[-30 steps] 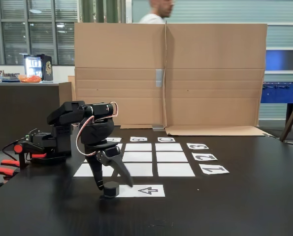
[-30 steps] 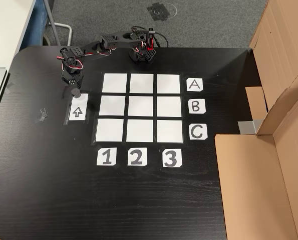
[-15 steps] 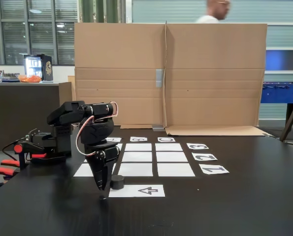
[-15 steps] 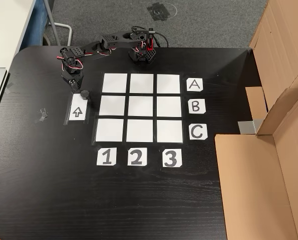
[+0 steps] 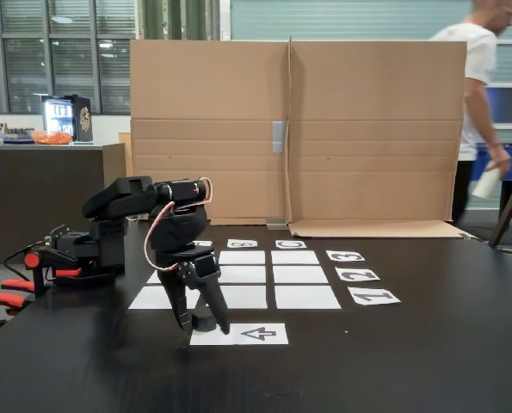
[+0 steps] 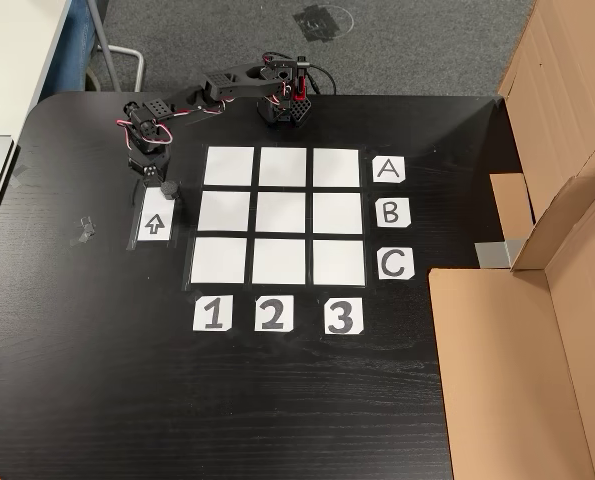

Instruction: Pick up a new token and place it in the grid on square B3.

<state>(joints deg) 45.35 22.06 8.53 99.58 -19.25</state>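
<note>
One black matte worktop (image 6: 97,380), nine-square white paper grid (image 6: 282,215) on it, square B3 (image 6: 338,213) bare beside the B card. Black arm's claw (image 5: 202,323) points down at the near end of the white arrow sheet (image 6: 154,226), jaws spread either side of the small black puck token (image 6: 168,188); actual contact can't be told. Token looks light, rigid, smooth-sided: pinch across its round wall, low.

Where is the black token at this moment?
In the top-down fixed view, the token sits on the arrow sheet's upper edge, left of the grid, between the gripper's fingers.
</note>
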